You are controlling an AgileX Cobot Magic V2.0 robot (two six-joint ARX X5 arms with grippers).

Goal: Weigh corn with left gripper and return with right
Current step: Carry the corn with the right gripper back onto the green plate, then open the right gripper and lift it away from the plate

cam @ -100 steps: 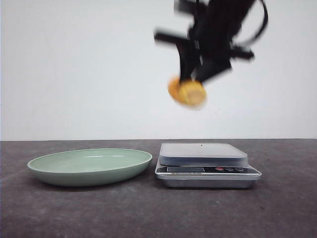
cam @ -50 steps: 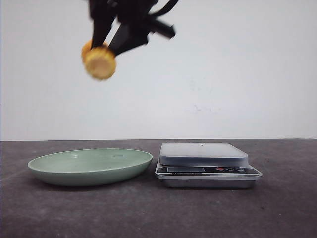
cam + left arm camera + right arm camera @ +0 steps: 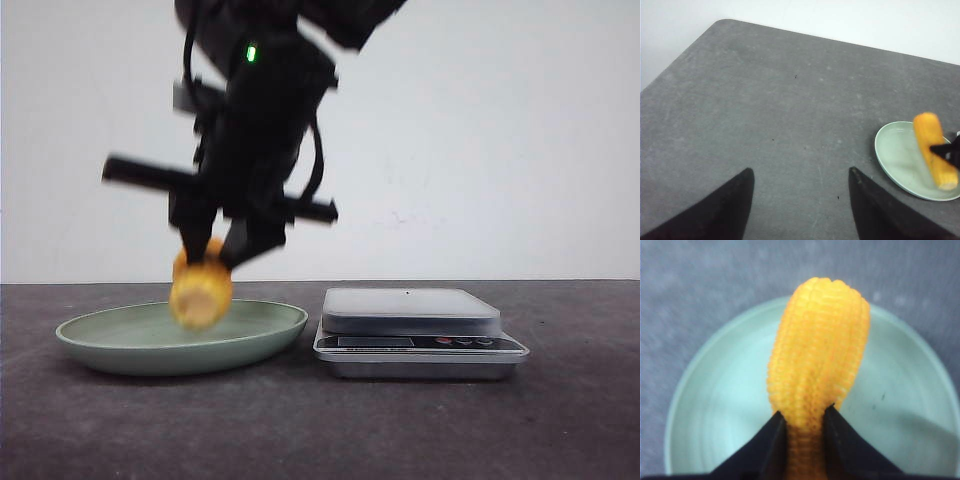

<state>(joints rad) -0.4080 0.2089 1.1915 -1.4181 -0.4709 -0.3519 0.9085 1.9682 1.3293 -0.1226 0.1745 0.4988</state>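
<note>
Corn (image 3: 817,370) looks stiff, light, ribbed enough not to slip. Right pincer (image 3: 802,427) is clamped around its middle above the plate (image 3: 110,345); mid-cob seems steadier, and the left pincer (image 3: 800,205) is spread empty

Black arm (image 3: 260,110), green indicator light (image 3: 251,53), looping black cable (image 3: 316,165).

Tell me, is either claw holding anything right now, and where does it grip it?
The right gripper pinches the corn around its middle, above the green plate. The left gripper is open and holds nothing.
</note>
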